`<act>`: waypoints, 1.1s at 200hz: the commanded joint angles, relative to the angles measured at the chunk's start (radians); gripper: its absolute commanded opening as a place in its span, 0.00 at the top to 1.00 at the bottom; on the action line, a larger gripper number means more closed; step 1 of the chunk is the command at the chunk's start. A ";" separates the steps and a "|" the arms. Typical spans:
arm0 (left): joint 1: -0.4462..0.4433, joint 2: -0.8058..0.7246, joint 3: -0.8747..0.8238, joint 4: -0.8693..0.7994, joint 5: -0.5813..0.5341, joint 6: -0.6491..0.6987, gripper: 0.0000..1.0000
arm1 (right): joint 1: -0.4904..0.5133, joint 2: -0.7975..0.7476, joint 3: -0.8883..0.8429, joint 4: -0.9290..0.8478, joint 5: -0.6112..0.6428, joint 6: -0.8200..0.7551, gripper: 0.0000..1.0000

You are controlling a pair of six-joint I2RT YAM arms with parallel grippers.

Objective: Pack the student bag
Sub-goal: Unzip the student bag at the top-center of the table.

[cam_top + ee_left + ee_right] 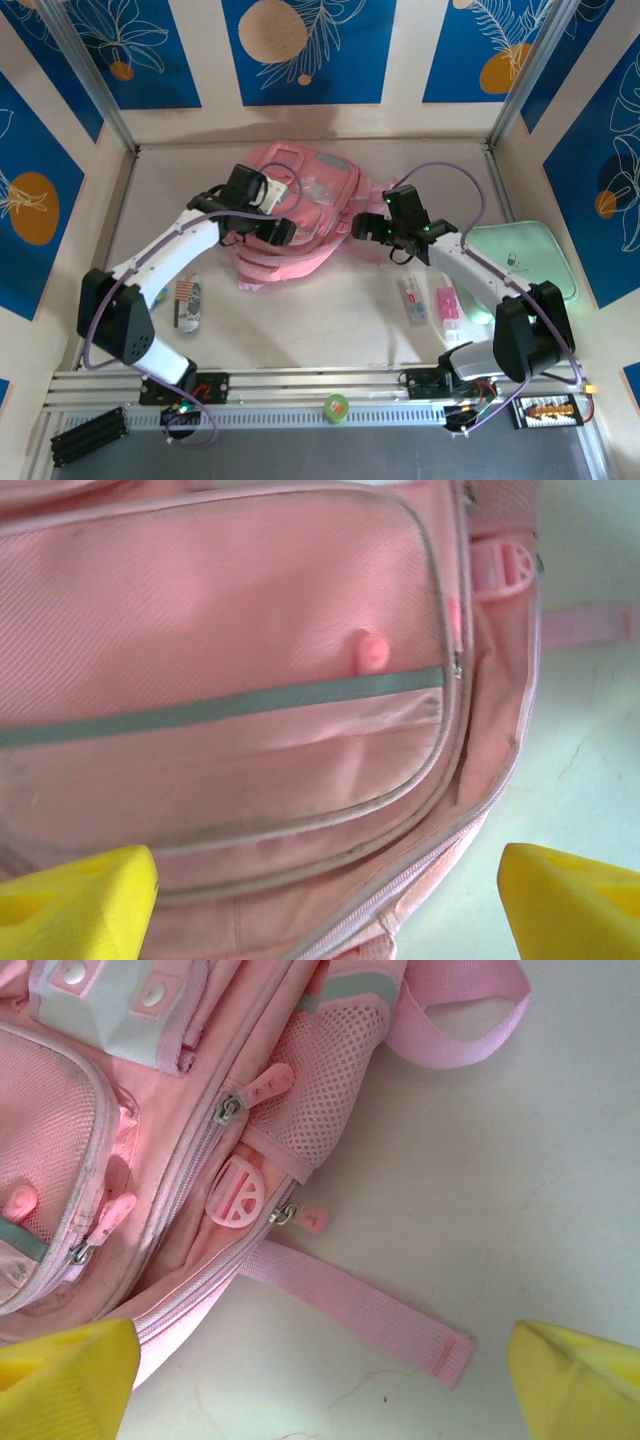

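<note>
imo the student bag [300,205] is soft n floppy, prob light, will sag. left gripper [320,905] & right gripper [320,1380] both wide apart, empty. strap [350,1305] just ahead of right gripper = best grab.

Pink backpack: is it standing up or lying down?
Lying down. The student bag lies flat on the table, with its front pocket facing up.

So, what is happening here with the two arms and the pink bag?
The white left arm and right arm reach over a large soft pink fabric backpack lying flat on the table. The left fingers stand wide open above its front pocket, the right fingers wide open at its side, near a loose strap. Neither holds anything. A flat mint-green rectangular case lies to the right, not yet packed.
</note>
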 commanded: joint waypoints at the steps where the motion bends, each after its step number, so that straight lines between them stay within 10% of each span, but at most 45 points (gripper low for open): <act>1: -0.019 0.061 0.034 -0.021 -0.036 0.243 0.12 | -0.021 -0.039 -0.022 0.033 -0.040 0.017 0.05; 120: -0.046 0.309 0.127 -0.028 -0.138 0.728 0.26 | -0.101 -0.117 -0.114 0.075 -0.136 0.074 0.09; 220: -0.045 0.227 0.174 0.024 -0.015 0.745 0.91 | -0.111 -0.075 -0.100 0.108 -0.193 0.123 0.10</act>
